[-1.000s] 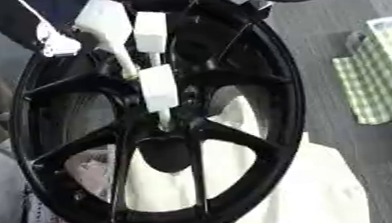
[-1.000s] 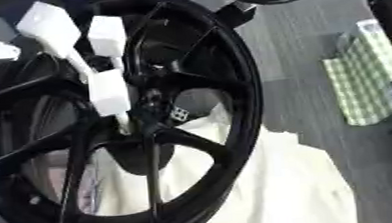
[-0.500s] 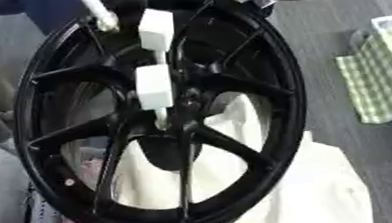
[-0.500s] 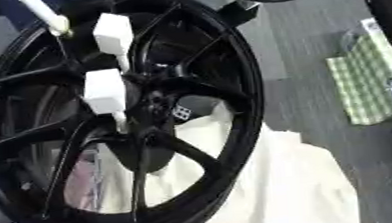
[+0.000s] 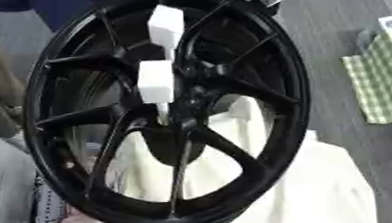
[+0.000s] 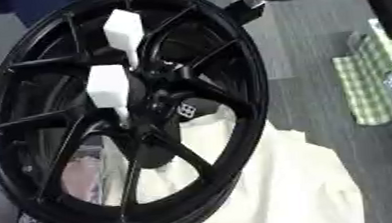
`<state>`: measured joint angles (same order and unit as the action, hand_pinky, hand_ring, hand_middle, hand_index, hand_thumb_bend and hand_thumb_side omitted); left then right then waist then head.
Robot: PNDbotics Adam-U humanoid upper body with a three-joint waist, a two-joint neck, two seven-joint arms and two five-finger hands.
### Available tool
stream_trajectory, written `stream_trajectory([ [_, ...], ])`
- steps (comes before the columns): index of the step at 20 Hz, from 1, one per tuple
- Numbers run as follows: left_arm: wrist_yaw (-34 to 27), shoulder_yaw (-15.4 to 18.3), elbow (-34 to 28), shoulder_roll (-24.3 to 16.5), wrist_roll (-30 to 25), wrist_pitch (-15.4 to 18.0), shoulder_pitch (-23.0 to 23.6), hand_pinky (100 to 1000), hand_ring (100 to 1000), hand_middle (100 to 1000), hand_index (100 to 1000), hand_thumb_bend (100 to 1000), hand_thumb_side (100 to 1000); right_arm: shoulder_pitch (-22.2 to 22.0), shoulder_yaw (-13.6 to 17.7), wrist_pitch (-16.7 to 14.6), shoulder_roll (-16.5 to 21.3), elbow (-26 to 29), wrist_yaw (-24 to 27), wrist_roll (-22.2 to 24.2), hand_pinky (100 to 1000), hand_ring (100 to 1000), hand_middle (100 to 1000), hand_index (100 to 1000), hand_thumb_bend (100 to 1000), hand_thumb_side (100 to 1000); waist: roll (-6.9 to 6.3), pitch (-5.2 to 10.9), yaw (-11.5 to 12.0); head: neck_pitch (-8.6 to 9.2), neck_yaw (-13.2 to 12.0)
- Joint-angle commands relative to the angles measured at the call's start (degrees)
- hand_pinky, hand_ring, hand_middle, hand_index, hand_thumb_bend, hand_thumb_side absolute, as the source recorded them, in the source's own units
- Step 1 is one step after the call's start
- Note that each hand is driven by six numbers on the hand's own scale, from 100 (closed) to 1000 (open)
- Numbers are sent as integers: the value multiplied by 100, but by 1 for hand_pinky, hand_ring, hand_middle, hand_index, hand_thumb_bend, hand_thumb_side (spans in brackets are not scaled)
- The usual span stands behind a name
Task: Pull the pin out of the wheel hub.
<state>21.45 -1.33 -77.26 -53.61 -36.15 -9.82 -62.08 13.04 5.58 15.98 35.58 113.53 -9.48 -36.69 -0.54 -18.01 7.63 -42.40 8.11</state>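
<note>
Gone from the upper left of the black wheel point(image 5: 63, 159): a third white block and a pale rod, both there a moment ago. Left over the wheel hub point(image 5: 189, 91): an upper white block point(image 5: 165, 25) and a lower one on a thin stem, likely the pin point(image 5: 156, 84) (apparently still seated). Neither hand in view, so grip impossible to tell. Stem's foot lost against dark spokes.
</note>
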Motion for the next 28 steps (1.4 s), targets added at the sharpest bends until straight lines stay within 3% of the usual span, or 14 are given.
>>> stream_trajectory([
  [1,43,373,259,-534,333,-125,240,100,100,231,393,100,100,21,96,-6,190,106,-68,-59,651,540,586,730,100,524,-13,166,28,-26,-14],
  [2,18,465,366,-614,448,-170,391,100,100,231,396,100,158,22,100,-8,192,106,-73,-69,651,540,586,730,100,524,-16,160,36,-26,-15],
  [3,-11,561,480,-685,581,-216,547,100,100,236,406,100,100,24,105,-10,194,106,-77,-77,652,541,586,730,100,524,-17,153,45,-26,-14],
  [6,-199,737,666,-810,908,-243,982,100,100,259,441,100,156,34,115,-16,188,106,-81,-97,651,541,586,730,100,524,-6,134,63,-17,-12],
  [9,-421,764,663,-837,913,-105,1364,100,129,489,697,148,100,64,106,-21,180,106,-78,-87,651,541,586,729,100,524,23,128,73,4,-24],
  [10,-470,758,644,-839,824,-43,1474,100,133,499,712,156,100,70,104,-19,175,106,-77,-81,651,541,586,730,100,524,35,129,74,13,-25],
  [11,-515,752,631,-835,690,16,1565,100,179,615,848,245,332,74,103,-16,170,106,-76,-74,652,541,586,730,100,524,48,132,72,27,-23],
  [13,-606,768,636,-832,375,122,1679,114,233,739,901,455,657,78,104,-10,164,106,-75,-60,652,541,586,730,100,524,71,143,70,38,-18],
  [15,-624,805,647,-841,181,170,1748,109,262,763,910,476,691,76,113,-5,158,106,-79,-54,652,541,587,730,100,524,88,156,68,50,-15],
  [19,-640,854,622,-824,135,180,1807,100,257,754,903,430,693,85,115,0,157,106,-87,-35,653,542,587,730,100,524,109,175,74,55,-13],
  [22,-611,901,517,-793,447,78,1815,119,268,690,843,277,681,90,119,1,158,106,-92,-29,652,542,587,730,100,524,116,179,87,64,-15],
  [23,-737,943,413,-751,677,68,1811,212,326,653,808,100,641,91,120,1,157,106,-91,-29,652,542,588,730,100,524,120,180,98,62,-8],
  [25,-1285,1022,90,-651,1446,33,1861,370,419,631,800,100,703,105,120,-1,156,106,-91,-32,653,542,588,730,100,523,133,180,110,66,7],
  [28,-2915,1081,-687,-424,3002,252,2051,493,506,620,794,100,681,145,110,8,173,106,-86,-21,654,544,589,730,100,523,164,173,98,86,29],
])
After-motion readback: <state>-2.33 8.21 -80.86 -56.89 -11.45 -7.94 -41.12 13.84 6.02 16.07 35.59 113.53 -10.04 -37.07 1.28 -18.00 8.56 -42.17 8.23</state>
